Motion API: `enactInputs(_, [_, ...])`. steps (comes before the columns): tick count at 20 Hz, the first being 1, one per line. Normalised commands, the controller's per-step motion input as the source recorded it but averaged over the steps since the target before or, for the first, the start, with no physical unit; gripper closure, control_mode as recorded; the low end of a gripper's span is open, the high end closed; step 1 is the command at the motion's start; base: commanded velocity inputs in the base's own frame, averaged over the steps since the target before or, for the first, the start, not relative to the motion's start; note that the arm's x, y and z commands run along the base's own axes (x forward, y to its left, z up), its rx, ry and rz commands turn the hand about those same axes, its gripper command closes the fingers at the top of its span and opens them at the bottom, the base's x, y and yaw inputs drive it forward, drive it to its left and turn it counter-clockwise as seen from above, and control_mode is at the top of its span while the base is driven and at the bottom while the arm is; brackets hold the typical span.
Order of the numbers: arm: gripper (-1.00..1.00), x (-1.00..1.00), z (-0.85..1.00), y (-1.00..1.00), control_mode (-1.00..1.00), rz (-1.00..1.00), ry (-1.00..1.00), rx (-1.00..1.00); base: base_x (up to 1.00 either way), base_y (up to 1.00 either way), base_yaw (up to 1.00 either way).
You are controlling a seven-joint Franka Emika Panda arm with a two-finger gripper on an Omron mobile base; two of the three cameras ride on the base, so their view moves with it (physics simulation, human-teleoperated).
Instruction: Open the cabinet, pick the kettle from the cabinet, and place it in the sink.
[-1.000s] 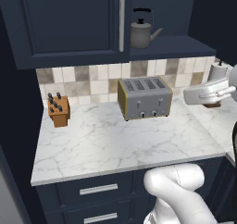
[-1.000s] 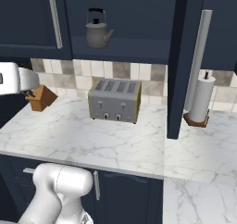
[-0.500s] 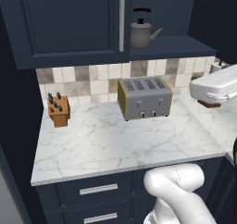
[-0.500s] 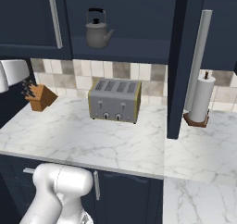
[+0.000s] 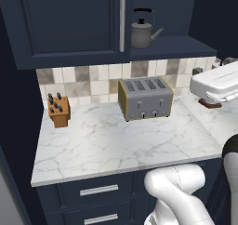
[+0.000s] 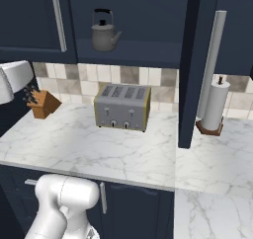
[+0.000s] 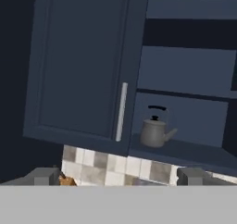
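Kettle (image 5: pixel 142 32) sits upright on the lower shelf of the cabinet (image 5: pixel 69 24), whose right door (image 6: pixel 190 65) already hangs swung out, so you can treat the opening step as done. Over the last second your arm has pulled back toward the base, away from the bench (image 5: pixel 116 135). The gripper (image 7: pixel 118 176) is spread wide and empty, aimed at the kettle: reach in next.

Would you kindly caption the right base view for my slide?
Kettle sits on the opened cabinet shelf above the toaster.
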Motion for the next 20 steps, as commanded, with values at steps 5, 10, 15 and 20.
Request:
enactInputs(5, [-1.00,0.12,0.02,0.16,-1.00,0.00,-0.17,0.05,0.00,0.00,0.00])
enactInputs(10, [-1.00,0.04,0.01,0.26,-1.00,-0.01,-0.10,0.03,0.00,0.00,0.00])
enactInputs(15, [-1.00,0.03,0.01,0.19,-1.00,-0.03,-0.06,0.06,0.00,0.00,0.00])
enactInputs(20, [-1.00,0.21,0.00,0.07,-1.00,-0.05,0.00,0.08,0.00,0.00,0.00])
